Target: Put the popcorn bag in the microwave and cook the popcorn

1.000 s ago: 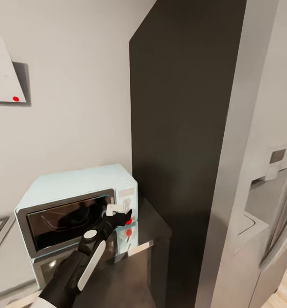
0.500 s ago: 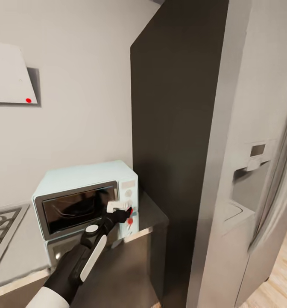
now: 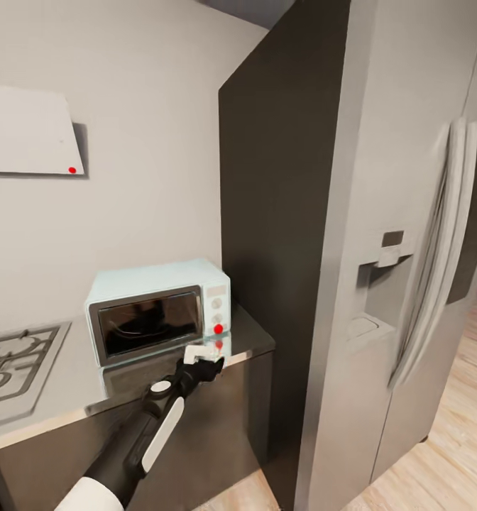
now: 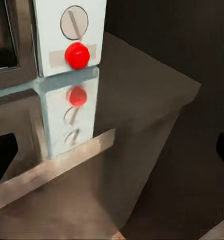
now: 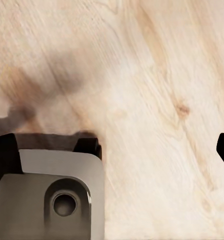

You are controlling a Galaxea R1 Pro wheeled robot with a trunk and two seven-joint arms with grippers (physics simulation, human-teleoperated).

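The pale mint-blue microwave stands on the grey countertop against the dark cabinet side, its dark glass door closed. The popcorn bag is out of view, and I cannot make out anything behind the glass. My left gripper hovers at the counter's front edge, just below and in front of the red knob, and looks open and empty. The left wrist view has the red knob and a grey dial close ahead. My right gripper is open over the wooden floor.
A gas hob lies left of the microwave, with a white hood above it. A tall dark cabinet panel and a steel fridge stand to the right. A grey part of my base lies below the right gripper.
The camera has backed away, so the microwave looks smaller. My left gripper has drawn back from the control panel's red knob to the counter's front edge.
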